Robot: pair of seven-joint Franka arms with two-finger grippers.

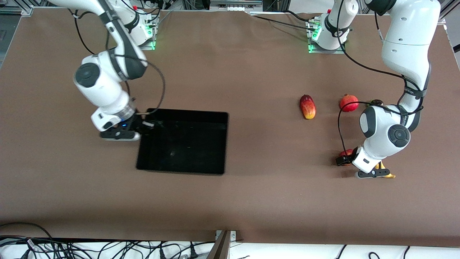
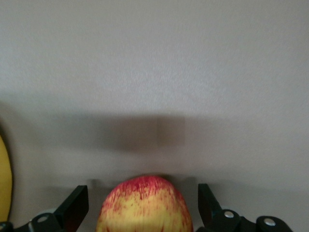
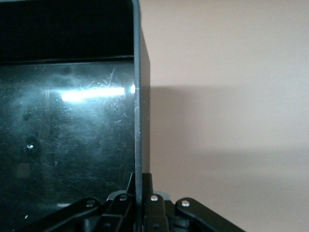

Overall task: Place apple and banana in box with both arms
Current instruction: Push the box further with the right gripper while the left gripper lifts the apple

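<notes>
The apple (image 1: pixel 346 153), red with yellow streaks, lies on the brown table at the left arm's end. My left gripper (image 1: pixel 344 159) is low around it and open. In the left wrist view the apple (image 2: pixel 145 205) sits between the two fingers (image 2: pixel 77 205), with a gap on each side. The banana (image 1: pixel 389 175) lies beside the apple, mostly hidden under the left wrist, and its yellow edge shows in the left wrist view (image 2: pixel 4 179). My right gripper (image 1: pixel 143 125) is shut on the wall of the black box (image 1: pixel 215 144). The right wrist view shows the fingers (image 3: pixel 153 193) pinching that wall (image 3: pixel 137 96).
A red-yellow mango (image 1: pixel 307 107) and a red pomegranate (image 1: pixel 349 103) lie on the table farther from the front camera than the apple. A small dark object (image 1: pixel 376 102) is partly hidden by the left arm. The inside of the box holds nothing.
</notes>
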